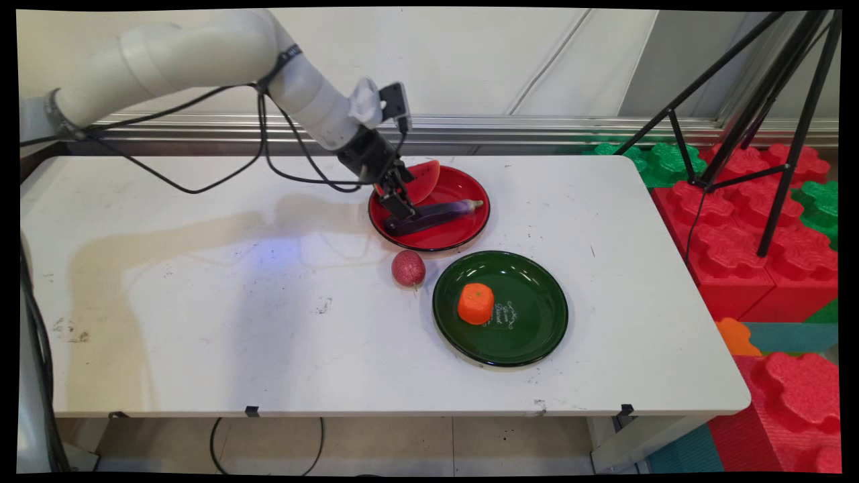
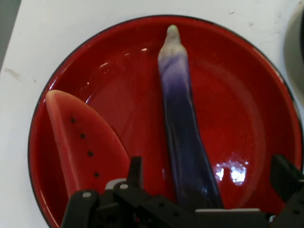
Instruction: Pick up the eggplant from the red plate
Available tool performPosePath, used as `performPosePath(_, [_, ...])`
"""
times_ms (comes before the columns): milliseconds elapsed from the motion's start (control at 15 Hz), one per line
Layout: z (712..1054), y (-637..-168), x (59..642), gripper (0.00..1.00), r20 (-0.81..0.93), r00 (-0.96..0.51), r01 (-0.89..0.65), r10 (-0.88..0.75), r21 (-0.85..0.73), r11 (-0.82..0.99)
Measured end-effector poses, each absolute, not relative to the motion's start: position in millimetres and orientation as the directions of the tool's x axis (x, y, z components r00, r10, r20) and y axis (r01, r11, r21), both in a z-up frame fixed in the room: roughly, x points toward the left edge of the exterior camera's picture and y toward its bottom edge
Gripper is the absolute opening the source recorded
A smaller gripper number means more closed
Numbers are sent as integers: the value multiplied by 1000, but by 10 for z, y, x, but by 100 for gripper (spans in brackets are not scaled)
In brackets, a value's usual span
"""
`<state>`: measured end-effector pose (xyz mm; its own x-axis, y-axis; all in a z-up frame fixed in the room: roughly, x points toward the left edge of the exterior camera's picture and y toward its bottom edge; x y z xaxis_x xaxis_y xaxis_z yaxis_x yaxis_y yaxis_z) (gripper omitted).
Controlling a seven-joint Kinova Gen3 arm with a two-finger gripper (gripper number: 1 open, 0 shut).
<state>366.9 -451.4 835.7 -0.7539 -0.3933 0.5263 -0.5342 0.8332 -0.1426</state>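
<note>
Eggplant (image 2: 183, 128) base hidden behind gripper (image 2: 209, 190)

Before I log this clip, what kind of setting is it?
Probably a robotics lab: toy food on plates, an eggplant under the gripper, a tripod, and foam blocks beside the white table.

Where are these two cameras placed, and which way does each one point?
Main view: fixed above the table's near side, facing the back wall; shows the white arm and tool.
Hand view: on the hand, looking along the tool into the red plate; its open fingers show.
Shared: red plate, eggplant, watermelon slice.
</note>
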Motion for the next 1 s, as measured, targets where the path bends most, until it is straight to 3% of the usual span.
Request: performPosePath(1000, [7899,-4910,3452,100,440,-781,-547,-444,-136,826])
